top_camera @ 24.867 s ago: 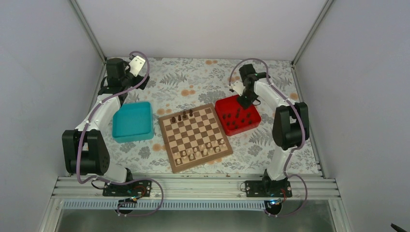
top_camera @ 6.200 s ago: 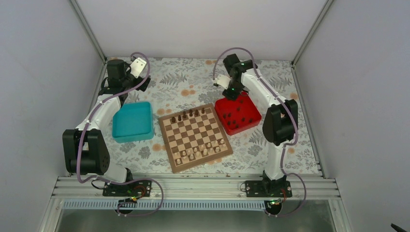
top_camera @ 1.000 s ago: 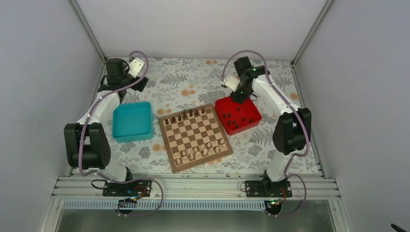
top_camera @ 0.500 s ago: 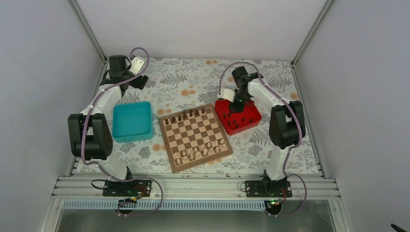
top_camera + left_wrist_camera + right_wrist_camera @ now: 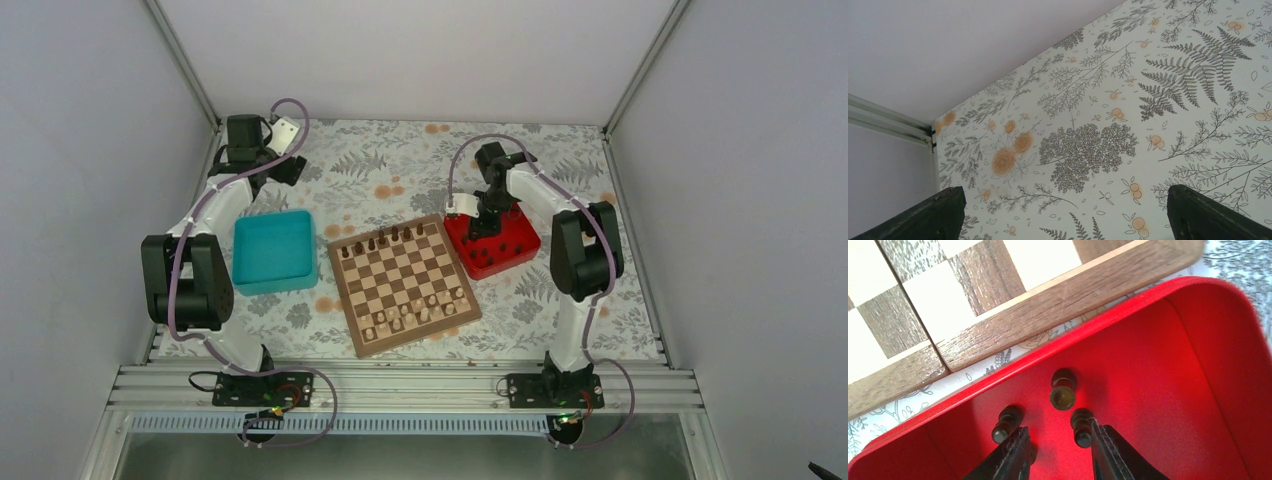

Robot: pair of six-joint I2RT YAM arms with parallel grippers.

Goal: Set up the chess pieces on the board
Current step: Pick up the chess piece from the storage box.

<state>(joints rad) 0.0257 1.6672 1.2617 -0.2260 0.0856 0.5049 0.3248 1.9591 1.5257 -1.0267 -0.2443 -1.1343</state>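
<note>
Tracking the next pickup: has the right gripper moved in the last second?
Yes. Against the red tray, the right gripper has moved from the tray's far edge toward the corner nearest the board, lower among the chess pieces.

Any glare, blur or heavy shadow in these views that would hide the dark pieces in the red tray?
Right wrist: sharp, no glare; the red plastic tray looks heavily saturated, with faint shadows under the dark brown wooden chessmen. Top external: even, diffuse light, those pieces only specks. Left wrist: evenly lit floral tablecloth, nothing blown out.
</note>
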